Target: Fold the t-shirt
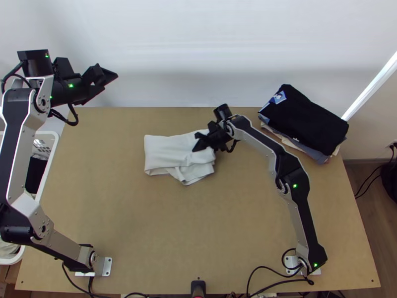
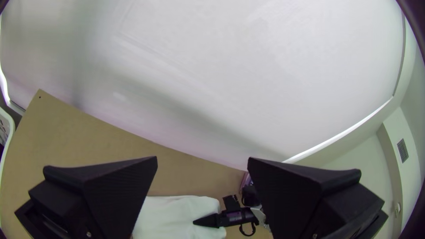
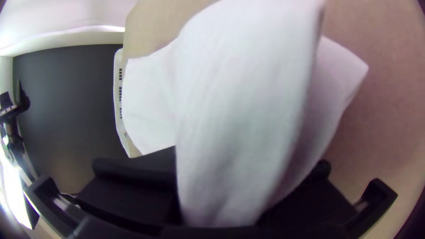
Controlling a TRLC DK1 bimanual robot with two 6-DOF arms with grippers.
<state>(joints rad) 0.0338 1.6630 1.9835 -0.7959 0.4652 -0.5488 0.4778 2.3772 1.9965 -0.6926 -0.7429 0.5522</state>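
Left claw [image 1: 105, 81]: You have it released, its two flat black fingers [image 2: 117, 186] spread wide. It hangs raised near the table's far left corner, well apart from your right claw, with the white wall [image 1: 198, 54] beyond it.
Right claw [image 1: 199, 143]: This one is clenched on the white t-shirt. Your wrist view shows the cloth bulging up between its fingers, hiding part of them; which part of the shirt you have there, you cannot tell.
T-shirt [image 1: 166, 150]: It lies folded into a compact bundle under your right claw, and most of it stretches from that claw toward the left arm's side. The half away from your right claw is fairly flat and squared off; just beside the claw, on the near side, looser layers stick out from under the top one.
Clothes pile [image 1: 302, 119]: From your right claw, look out to the right, well apart: folded garments lie stacked, black on top, grey and cream edges showing beneath.
Basket [image 1: 48, 169]: You have this white one below and to the near side of your left claw, beside the table [image 1: 149, 223], with dark cloth inside.
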